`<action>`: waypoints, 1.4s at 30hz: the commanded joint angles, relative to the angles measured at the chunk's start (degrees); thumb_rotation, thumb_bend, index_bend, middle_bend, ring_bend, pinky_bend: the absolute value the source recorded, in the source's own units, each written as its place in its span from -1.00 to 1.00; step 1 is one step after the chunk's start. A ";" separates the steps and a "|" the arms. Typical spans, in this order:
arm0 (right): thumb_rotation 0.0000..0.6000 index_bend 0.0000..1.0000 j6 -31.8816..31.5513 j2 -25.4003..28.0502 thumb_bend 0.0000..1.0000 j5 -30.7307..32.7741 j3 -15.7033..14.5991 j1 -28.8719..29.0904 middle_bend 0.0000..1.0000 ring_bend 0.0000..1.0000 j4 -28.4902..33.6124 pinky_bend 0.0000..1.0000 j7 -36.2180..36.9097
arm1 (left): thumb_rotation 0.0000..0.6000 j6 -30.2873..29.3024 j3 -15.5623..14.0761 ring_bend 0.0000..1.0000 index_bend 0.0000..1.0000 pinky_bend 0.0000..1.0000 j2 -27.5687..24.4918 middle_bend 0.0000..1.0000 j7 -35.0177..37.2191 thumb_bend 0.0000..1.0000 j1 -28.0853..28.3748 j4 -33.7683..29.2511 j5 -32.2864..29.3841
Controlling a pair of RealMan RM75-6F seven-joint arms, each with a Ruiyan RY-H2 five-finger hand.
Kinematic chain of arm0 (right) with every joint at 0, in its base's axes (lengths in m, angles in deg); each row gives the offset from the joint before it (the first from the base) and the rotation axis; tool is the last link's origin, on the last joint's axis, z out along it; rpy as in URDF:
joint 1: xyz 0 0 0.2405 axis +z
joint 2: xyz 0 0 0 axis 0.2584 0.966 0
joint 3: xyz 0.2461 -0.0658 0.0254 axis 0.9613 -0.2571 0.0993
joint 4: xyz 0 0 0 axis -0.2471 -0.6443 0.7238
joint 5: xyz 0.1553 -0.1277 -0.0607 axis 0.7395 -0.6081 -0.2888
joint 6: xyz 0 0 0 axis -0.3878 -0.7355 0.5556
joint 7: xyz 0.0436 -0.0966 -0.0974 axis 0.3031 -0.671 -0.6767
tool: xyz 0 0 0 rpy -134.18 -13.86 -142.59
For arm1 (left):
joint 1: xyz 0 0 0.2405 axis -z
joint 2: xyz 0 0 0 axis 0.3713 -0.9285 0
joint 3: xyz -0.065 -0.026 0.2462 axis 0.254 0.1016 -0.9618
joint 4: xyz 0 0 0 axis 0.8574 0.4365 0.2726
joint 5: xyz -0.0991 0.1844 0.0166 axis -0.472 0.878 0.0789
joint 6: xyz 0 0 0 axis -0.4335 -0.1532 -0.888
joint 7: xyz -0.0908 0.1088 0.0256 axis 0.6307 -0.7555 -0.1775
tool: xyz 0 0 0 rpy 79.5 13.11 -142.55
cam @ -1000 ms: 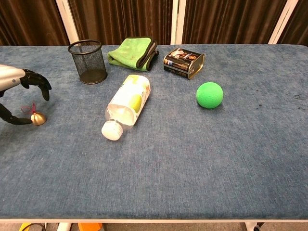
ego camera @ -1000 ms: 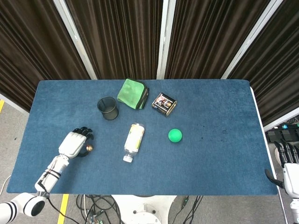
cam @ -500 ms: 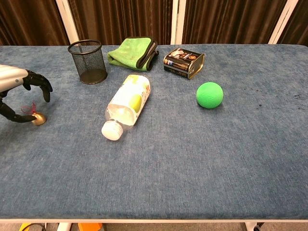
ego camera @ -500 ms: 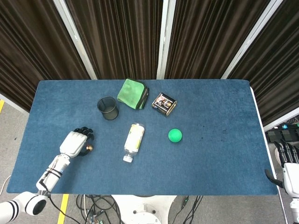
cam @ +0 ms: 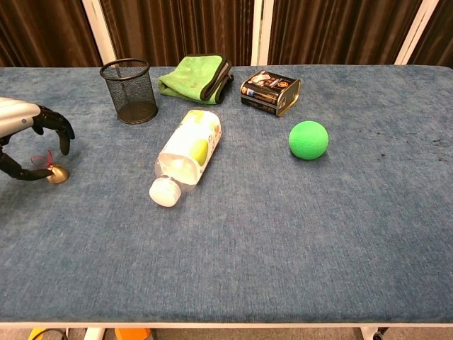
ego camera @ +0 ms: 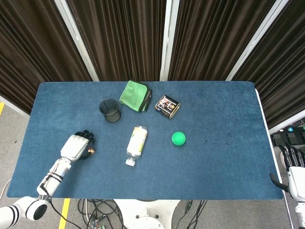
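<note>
My left hand (cam: 25, 138) curls over a small gold bell (cam: 55, 174), thumb touching it; whether it grips, I cannot tell. Only the head view shows my right hand (ego camera: 294, 169), off the fuzzy blue table (ego camera: 224, 152).

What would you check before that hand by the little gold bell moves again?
1. Left hand at the bell: ok, a fingertip touches it.
2. Firm grip on the bell: cannot tell.
3. Bell on the table: ok, it appears to rest there.
4. Space around the bell: ok, the cup and bottle stand apart.
5. Right hand out of the way: ok, past the table's edge.
</note>
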 commanded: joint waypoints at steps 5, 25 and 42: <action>1.00 -1.00 0.24 -0.18 -0.66 0.08 -0.06 0.08 -1.00 -1.00 -0.17 -1.00 -0.04 | 1.00 -0.10 -0.17 -0.65 -0.08 -0.41 -0.07 -0.42 -0.36 -0.40 -0.11 -0.18 -0.20; 1.00 -1.00 0.88 -0.44 -0.66 0.60 -0.05 0.19 -1.00 -1.00 -0.78 -1.00 0.44 | 1.00 0.73 -0.26 -0.65 -0.01 -0.41 0.05 -0.42 -1.03 -0.35 0.30 -0.02 -1.12; 1.00 -1.00 1.08 -0.53 -0.65 0.72 -0.05 0.25 -1.00 -1.00 -1.03 -1.00 0.62 | 1.00 1.54 0.13 -0.65 0.02 -0.41 -0.37 -0.42 -2.21 -0.33 0.88 -1.18 -2.42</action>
